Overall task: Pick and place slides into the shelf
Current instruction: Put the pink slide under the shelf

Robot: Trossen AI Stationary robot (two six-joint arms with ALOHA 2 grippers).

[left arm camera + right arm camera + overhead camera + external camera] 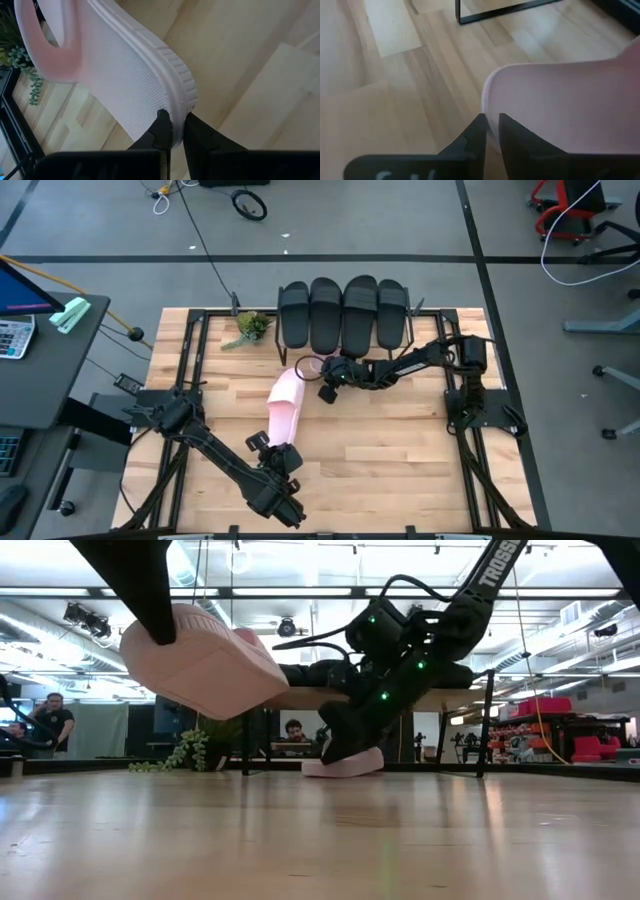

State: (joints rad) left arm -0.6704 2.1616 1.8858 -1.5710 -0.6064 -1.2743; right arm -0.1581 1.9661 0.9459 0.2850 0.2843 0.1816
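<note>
Ribbed pink rubber slides, one pinched by the left gripper, the right closing on the other.
Left gripper (173, 131) clamps a textured sole (130, 85); right gripper (491, 131) is closing on the other's rim (560, 105) near the shelf (345, 330) bearing four black slides (343, 308).

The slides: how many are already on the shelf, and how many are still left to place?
Done: four black slides sit in a row on the shelf. In hand: the left gripper pinches the edge of one pink slide, lifted off the table. The right gripper is closing on the edge of the other pink slide, which lies on the table beside the shelf. Left: both pink slides.
</note>
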